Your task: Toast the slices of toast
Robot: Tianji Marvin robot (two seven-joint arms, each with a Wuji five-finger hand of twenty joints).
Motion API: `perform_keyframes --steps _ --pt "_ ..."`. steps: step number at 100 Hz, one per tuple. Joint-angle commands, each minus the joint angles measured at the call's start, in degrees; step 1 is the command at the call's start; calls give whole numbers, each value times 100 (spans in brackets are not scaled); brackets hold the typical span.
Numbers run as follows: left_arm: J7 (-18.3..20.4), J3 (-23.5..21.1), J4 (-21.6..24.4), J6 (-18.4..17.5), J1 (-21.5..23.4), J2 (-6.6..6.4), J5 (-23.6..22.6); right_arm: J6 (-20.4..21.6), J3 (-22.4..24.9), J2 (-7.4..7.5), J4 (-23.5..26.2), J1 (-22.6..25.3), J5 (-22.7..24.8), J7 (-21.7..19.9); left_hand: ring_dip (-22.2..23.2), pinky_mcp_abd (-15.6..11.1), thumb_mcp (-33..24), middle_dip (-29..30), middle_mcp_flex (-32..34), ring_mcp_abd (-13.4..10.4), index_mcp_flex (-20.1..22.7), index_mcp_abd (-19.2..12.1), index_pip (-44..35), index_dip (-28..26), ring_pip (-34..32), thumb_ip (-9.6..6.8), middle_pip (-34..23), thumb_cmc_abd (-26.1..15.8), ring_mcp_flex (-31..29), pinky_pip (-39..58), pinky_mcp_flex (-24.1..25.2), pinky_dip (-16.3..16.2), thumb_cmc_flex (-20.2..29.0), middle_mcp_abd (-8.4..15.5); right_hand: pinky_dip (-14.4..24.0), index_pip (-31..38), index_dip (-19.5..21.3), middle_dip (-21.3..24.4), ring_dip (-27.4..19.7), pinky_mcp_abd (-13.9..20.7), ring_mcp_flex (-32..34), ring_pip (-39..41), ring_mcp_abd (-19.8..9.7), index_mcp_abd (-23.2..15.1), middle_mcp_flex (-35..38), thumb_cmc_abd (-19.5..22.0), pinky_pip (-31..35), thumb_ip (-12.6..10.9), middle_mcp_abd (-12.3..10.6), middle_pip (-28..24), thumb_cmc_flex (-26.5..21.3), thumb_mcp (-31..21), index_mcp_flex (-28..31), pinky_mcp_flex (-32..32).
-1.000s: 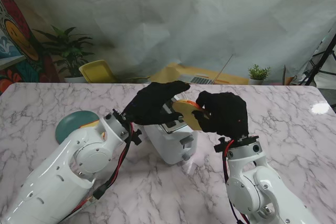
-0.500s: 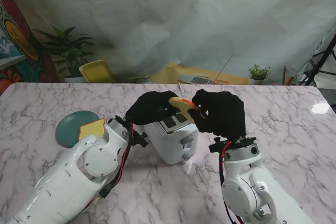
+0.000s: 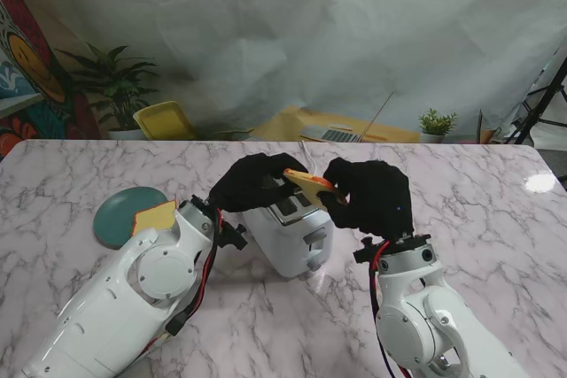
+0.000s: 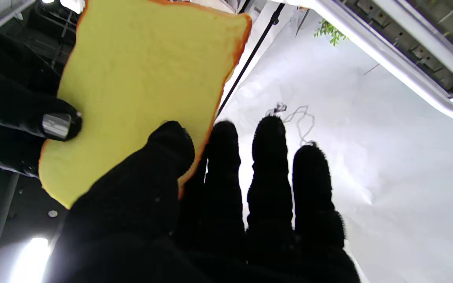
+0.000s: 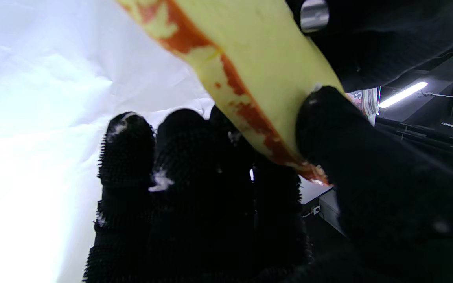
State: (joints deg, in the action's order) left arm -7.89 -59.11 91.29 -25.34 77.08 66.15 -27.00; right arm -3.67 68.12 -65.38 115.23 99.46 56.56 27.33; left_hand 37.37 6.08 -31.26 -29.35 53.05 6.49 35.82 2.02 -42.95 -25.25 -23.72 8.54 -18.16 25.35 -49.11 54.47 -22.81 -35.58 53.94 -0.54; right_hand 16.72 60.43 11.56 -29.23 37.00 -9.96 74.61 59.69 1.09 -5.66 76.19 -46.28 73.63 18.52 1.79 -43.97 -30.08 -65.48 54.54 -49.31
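Your right hand [image 3: 372, 196] pinches a toast slice [image 3: 309, 186], thumb on one face and fingers behind, and your left hand [image 3: 252, 183] closes on the slice's other end (thumb [image 4: 159, 157] across its face). Directly beneath both hands sits the toaster [image 3: 292, 232]. Beyond your left forearm, a second slice [image 3: 156, 216] lies on the plate [image 3: 120, 214].

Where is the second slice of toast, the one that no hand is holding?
In the stand's view the second toast slice lies on the teal plate, on the left side of the table, left of the toaster and partly behind the left arm.
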Motion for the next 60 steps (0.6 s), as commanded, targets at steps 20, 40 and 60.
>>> perform_keyframes --steps 20,40,60 --pt "587 -6 79 -237 -75 -163 -106 60 18 -15 121 56 42 48 -531 37 -578 1065 -1926 196 -627 -131 1749 260 660 -299 432 -110 1380 -899 1025 184 -997 -443 -61 426 137 -30 26 148 113 63 -451 -595 219 79 44 -103 216 -67 -372 -306 141 -22" --pt "408 134 -33 -273 -118 -85 91 64 36 -25 159 55 55 117 35 -118 -231 -177 919 -254 1162 -1189 -1081 296 -535 -53 228 175 -410 196 136 -356 -210 213 -62 424 139 -44 30 156 108 63 -457 -595 215 92 46 -89 219 -73 -366 -309 137 -26" --pt "-57 198 -192 -367 -155 29 -14 28 33 -40 118 59 20 186 600 -252 -1576 -623 1581 -511 1204 -1528 -1066 -880 -1129 520 -420 269 -1057 642 -336 -283 -1073 507 -79 393 131 3 -66 159 109 -122 -410 -572 169 129 9 -100 200 -1 -382 -180 89 24"
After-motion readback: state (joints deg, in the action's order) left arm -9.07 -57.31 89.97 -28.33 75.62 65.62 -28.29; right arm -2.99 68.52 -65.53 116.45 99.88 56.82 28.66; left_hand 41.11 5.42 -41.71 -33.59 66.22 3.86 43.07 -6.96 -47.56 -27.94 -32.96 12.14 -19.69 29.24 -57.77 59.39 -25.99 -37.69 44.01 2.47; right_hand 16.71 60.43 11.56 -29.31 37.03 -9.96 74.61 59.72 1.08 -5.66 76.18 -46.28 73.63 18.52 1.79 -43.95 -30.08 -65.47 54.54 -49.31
